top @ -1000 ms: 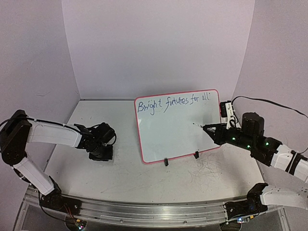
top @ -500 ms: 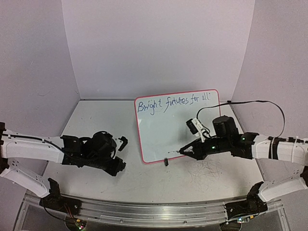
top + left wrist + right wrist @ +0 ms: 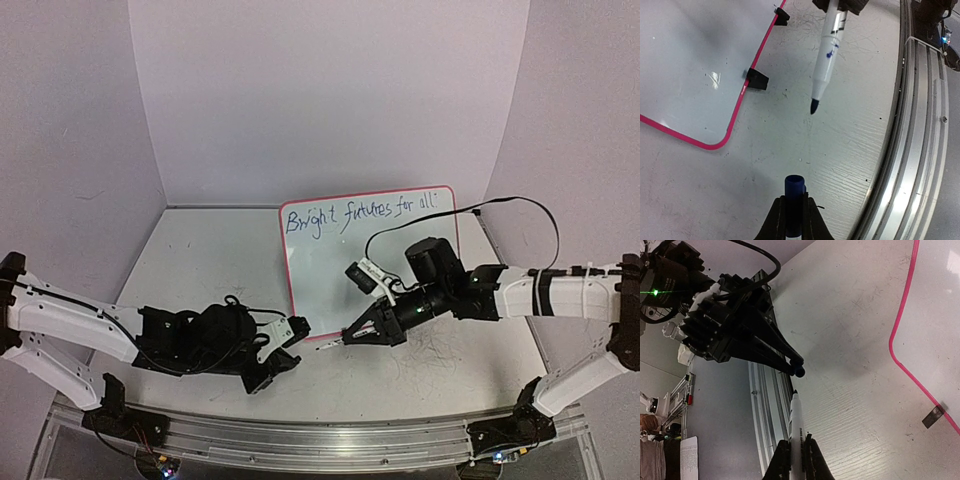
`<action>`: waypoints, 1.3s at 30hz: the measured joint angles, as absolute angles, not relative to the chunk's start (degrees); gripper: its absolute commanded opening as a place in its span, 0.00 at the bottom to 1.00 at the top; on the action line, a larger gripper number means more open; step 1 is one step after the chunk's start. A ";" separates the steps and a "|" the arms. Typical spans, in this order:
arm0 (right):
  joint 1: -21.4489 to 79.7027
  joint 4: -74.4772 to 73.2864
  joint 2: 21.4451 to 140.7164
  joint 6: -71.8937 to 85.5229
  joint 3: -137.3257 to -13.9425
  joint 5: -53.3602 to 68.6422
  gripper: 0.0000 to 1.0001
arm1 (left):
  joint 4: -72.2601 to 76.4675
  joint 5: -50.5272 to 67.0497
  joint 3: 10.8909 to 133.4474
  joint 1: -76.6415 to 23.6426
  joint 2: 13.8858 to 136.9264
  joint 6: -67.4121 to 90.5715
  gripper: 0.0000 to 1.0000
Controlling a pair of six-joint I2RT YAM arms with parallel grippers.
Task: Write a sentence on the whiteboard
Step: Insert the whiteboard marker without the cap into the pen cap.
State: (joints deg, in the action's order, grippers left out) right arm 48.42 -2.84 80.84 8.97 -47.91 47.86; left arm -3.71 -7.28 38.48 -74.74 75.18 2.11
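Observation:
The whiteboard (image 3: 340, 285) stands tilted at the back centre on two black clip feet (image 3: 757, 79). The sentence (image 3: 360, 215) runs along its top in blue. My right gripper (image 3: 355, 333) is shut on a white marker (image 3: 797, 422), whose bare blue tip (image 3: 814, 106) points left, low over the table in front of the board's lower left corner. My left gripper (image 3: 296, 329) is shut on the marker's blue cap (image 3: 794, 200). The cap's open end faces the tip, with a short gap between them.
An aluminium rail (image 3: 320, 430) runs along the near table edge, close below both grippers. Grey scribble marks (image 3: 430, 355) cover the tabletop in front of the board. The right wrist's black cable (image 3: 500, 205) arcs over the board's right side.
My right gripper has carried the marker off the board, down and left to the table front. My left gripper has swung right with the cap until the two face each other.

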 measured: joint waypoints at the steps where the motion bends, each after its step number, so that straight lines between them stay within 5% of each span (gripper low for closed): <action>1: 48.42 -3.19 81.01 8.67 -48.23 48.12 0.00 | -2.83 -7.68 38.48 -74.74 75.41 0.35 0.00; 39: 48.56 -6.94 85.41 5.80 -52.12 48.73 0.00 | 0.51 -8.68 41.25 -74.74 78.96 -13.47 0.00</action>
